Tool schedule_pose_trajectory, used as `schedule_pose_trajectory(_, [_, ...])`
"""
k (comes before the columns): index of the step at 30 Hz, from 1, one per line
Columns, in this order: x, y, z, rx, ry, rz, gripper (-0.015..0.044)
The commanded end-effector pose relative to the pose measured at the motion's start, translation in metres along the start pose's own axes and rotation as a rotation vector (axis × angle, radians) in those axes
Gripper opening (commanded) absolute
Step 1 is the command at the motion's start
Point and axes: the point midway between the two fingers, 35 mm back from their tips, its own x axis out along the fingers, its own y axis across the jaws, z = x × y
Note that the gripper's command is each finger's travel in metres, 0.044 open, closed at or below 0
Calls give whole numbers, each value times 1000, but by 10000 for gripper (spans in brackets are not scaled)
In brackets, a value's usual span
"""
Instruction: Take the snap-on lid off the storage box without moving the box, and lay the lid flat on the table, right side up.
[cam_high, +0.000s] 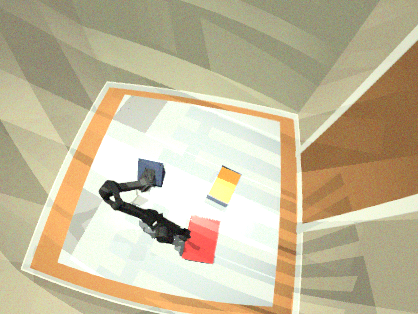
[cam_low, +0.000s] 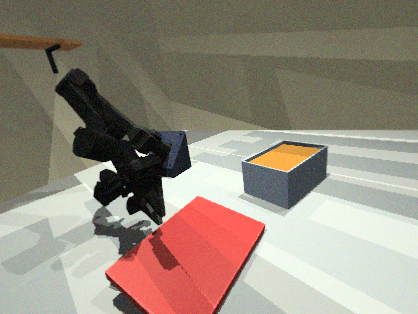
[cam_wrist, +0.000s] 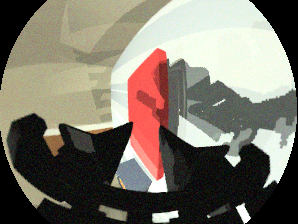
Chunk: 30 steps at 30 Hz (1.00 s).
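Note:
The red lid (cam_high: 204, 246) (cam_low: 205, 245) (cam_wrist: 137, 85) is off the box, with a broad red face up. It slants slightly, and shadow shows under its near left part in the exterior view. My gripper (cam_high: 184, 240) (cam_low: 159, 218) (cam_wrist: 146, 126) is open at the lid's edge on the arm's side. In the wrist view the fingers stand apart on either side of the lid's edge, which is nearer the right finger; contact is unclear. The slate-blue storage box (cam_high: 218, 202) (cam_low: 267, 182) (cam_wrist: 135, 175) stands upright, uncovered, with orange inside.
A dark blue block (cam_high: 150, 166) (cam_low: 180, 152) is at the arm's base. The white table top (cam_high: 250, 150) has an orange border (cam_high: 288, 200). A large orange-brown panel (cam_high: 365, 135) with white edges is at the right in the top view.

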Motion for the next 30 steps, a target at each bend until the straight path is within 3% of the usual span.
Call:
schedule_pose_trajectory(1, [0,0,1,4,-2,-4,263])
schedule_pose_trajectory(3, [0,0,1,4,-2,-4,275])
schedule_pose_trajectory(10, [-10,-7,0,3,-2,-4,440])
schedule_pose_trajectory(30, [-41,-33,0,2,-1,-5,440])
